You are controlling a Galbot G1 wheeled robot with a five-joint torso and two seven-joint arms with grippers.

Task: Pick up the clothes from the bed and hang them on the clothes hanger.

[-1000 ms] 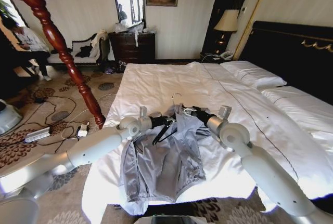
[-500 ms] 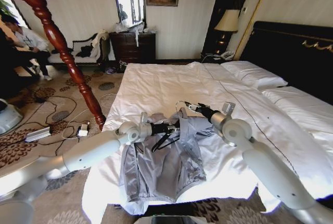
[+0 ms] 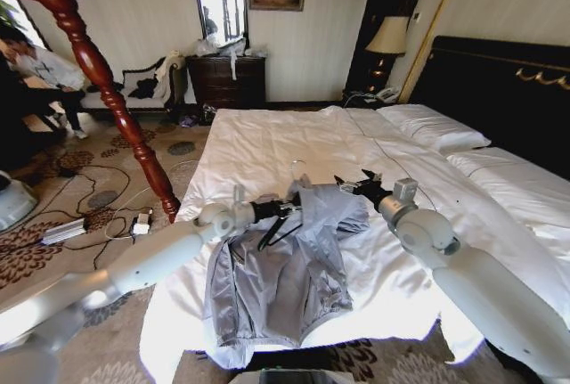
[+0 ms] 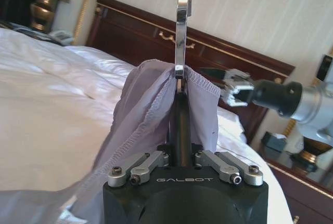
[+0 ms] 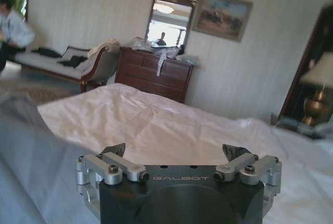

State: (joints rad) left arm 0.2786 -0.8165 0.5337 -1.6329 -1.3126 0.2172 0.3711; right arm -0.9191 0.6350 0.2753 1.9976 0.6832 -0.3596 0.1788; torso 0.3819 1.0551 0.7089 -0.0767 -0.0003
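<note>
White bed (image 3: 267,139) is carrying the jacket (image 3: 280,277). Left gripper (image 3: 283,209) is clamping the hanger (image 4: 182,42) inside its collar; right gripper (image 3: 354,185), jaws apart, is hovering beside the collar. Risk: thin fabric is likely sliding off the unsupported shoulder.

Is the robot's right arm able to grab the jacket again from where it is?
Probably yes. The right gripper hangs open just beside the jacket, near the collar on the hanger that the left gripper holds. Nothing sits between them, only bare bed.
</note>
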